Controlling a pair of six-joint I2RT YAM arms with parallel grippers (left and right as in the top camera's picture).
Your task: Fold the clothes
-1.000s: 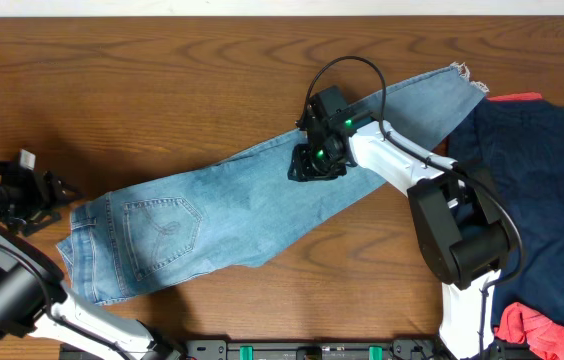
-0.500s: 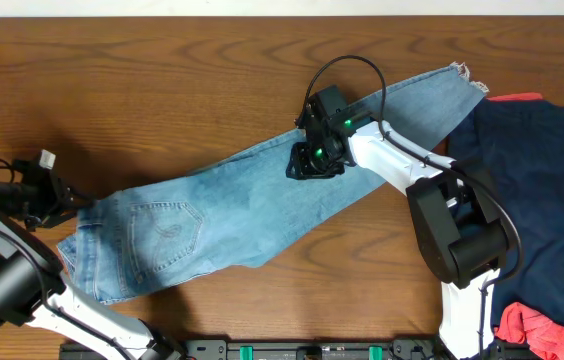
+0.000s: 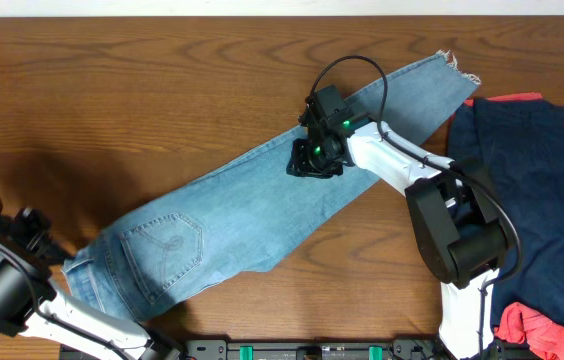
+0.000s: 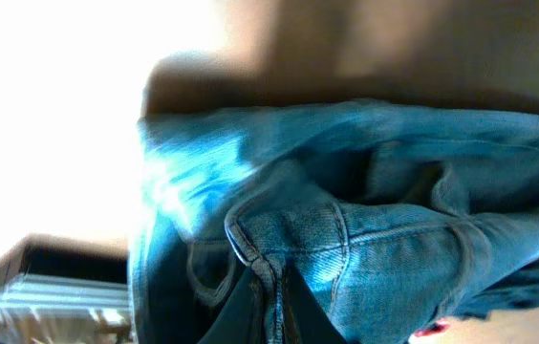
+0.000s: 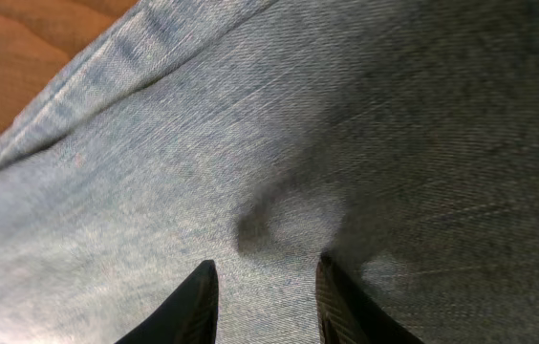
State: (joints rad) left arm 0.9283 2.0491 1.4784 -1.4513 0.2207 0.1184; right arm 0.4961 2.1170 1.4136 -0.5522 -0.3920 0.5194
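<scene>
The faded light-blue jeans [image 3: 242, 200] lie stretched diagonally across the table, waist at the front left and frayed hem [image 3: 452, 62] at the back right. A back pocket [image 3: 167, 245] faces up. My left gripper [image 3: 54, 250] is shut on the waistband corner; in the left wrist view the seam of the jeans [image 4: 384, 248] is pinched between the dark fingers of that gripper [image 4: 271, 311]. My right gripper [image 3: 314, 163] rests on the leg, and its fingers [image 5: 266, 263] stand apart on flat denim [image 5: 346, 115] with a small pucker just ahead.
A dark navy garment [image 3: 532, 190] is spread at the right edge, with a coral-red one [image 3: 547, 330] at the front right corner. Bare wooden table [image 3: 162, 80] lies behind and left of the jeans.
My left gripper closed on the waistband and drew it toward the front left, pulling the jeans straighter and flatter. The right gripper stayed on the leg, its fingers narrowing slightly.
</scene>
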